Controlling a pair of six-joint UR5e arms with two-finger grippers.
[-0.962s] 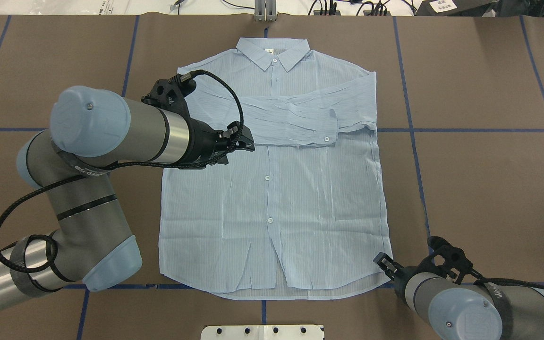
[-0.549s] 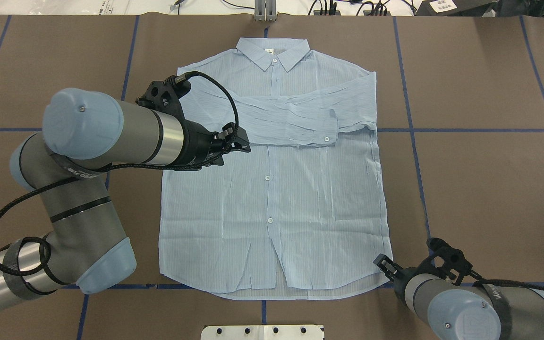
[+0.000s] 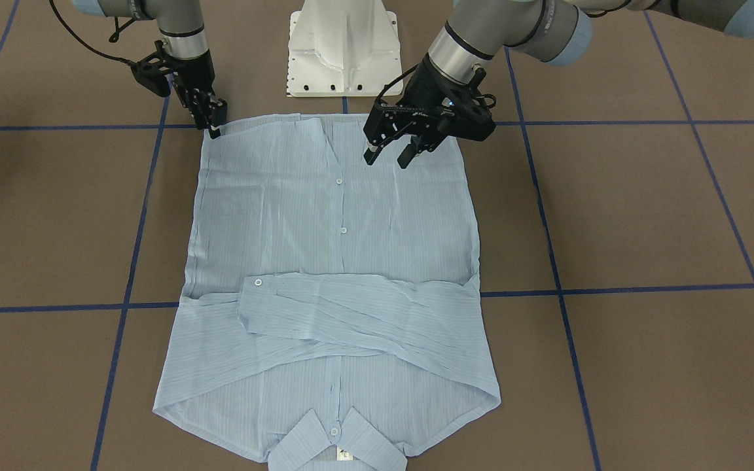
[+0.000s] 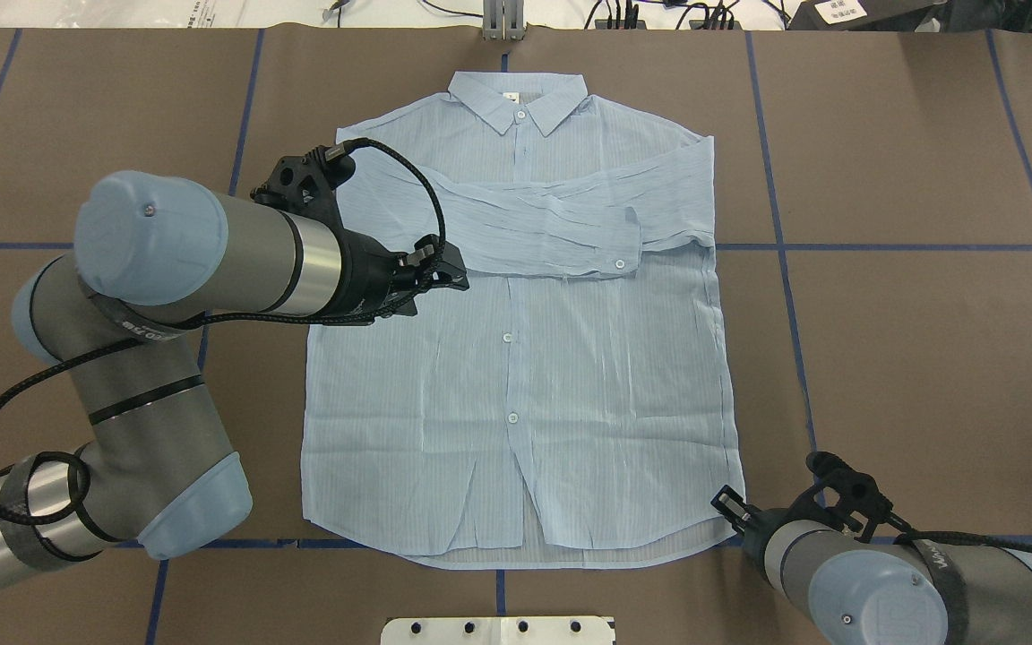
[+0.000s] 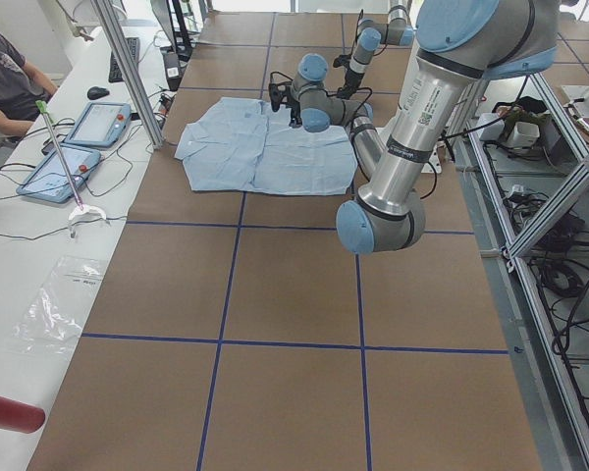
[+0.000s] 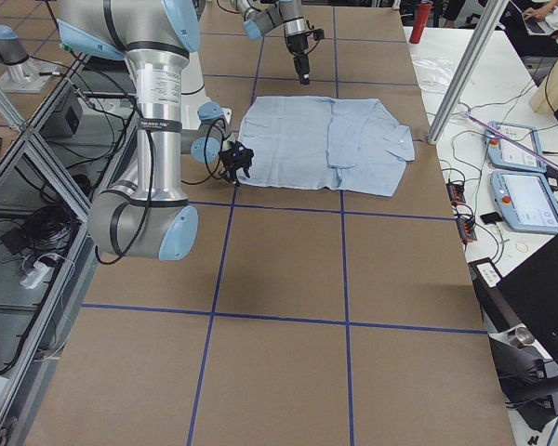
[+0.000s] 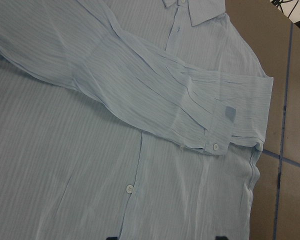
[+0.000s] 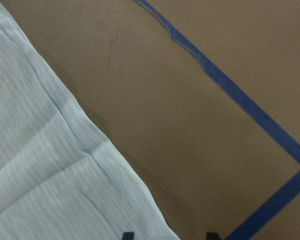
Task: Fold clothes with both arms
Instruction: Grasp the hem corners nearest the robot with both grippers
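Slightly leftward of a second ago overhead, the left gripper (image 4: 453,273) hangs over the shirt (image 4: 570,376), jaws apart and empty. The shirt lies flat, its long axis running away from the robot, collar far, with bare table (image 4: 928,340) on both sides. Facing the robot, the right gripper (image 3: 215,125) sits at the hem corner. Its wrist view shows fingertips (image 8: 127,236) parted, straddling the hem edge, gripping nothing.

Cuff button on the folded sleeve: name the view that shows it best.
Left wrist-mounted: the cuff button is close and sharp on the sleeve end. Overhead and front-facing show it small but clear; side views cannot resolve it; the right wrist view misses it.
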